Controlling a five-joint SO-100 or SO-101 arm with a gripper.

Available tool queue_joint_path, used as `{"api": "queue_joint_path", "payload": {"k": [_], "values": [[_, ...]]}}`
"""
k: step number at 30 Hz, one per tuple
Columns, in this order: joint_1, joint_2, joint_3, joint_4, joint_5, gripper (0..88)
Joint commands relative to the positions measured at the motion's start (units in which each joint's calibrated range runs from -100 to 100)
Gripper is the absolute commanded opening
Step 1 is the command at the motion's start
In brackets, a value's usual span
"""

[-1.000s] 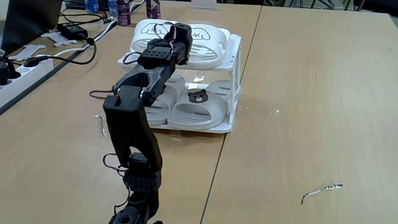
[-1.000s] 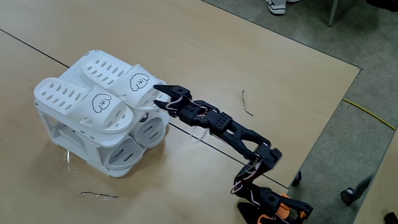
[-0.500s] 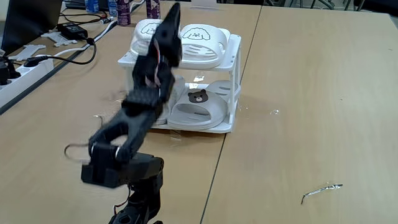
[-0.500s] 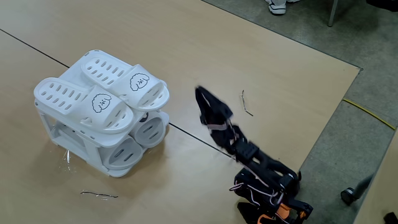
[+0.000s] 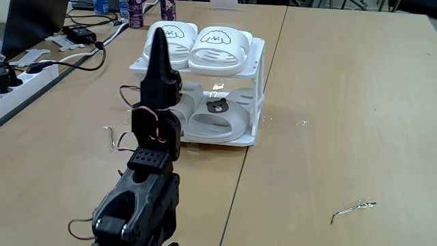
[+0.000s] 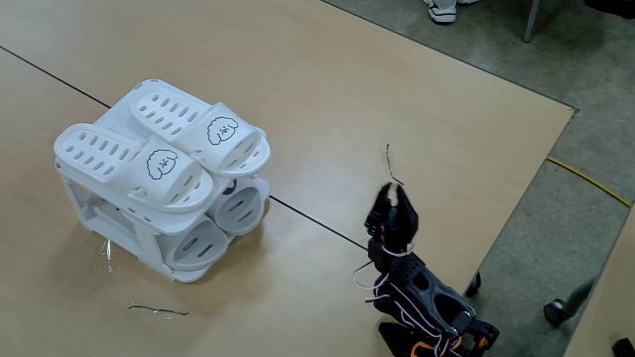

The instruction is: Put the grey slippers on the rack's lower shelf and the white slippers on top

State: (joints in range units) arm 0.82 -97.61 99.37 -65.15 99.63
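light wooden tabletops [image 5: 328,89] pushed together carry the whole scene, with a seam running between them and a grey floor past the edge in a fixed view. the arm [image 5: 147,184] is folded back over its base, and the gripper [image 5: 158,35] points straight up with its fingers pressed into one thin blade, closed on nothing; in a fixed view it shows as a dark tip [image 6: 395,203] held well apart from the load.

ahead of the gripper stands the rack [image 5: 257,82], a small white two-tier stand [image 6: 109,223]. the white slippers [image 5: 217,48] lie side by side on its slatted top, dog faces drawn on the straps [image 6: 164,164]. under them, on the lower shelf [image 5: 235,139], sit the grey slippers [image 5: 215,116]; one bear emblem is plain to see, the other slide is partly hidden behind the arm.

beyond the rack, off to the gripper's left in a fixed view, lie black cables [image 5: 82,51] and a white power strip [image 5: 24,78]. a bent wire [image 5: 351,208] lies on the table to its right.
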Motion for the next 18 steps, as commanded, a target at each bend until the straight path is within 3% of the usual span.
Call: {"api": "queue_joint_path", "payload": {"k": [1,10,18], "values": [[-0.74,-1.38,0.45,-7.15,0.37,0.6],[-0.17,-1.38,0.36,-33.64,0.37,0.6],[-0.08,-1.38,0.36,-34.5,0.37,0.6]]}}
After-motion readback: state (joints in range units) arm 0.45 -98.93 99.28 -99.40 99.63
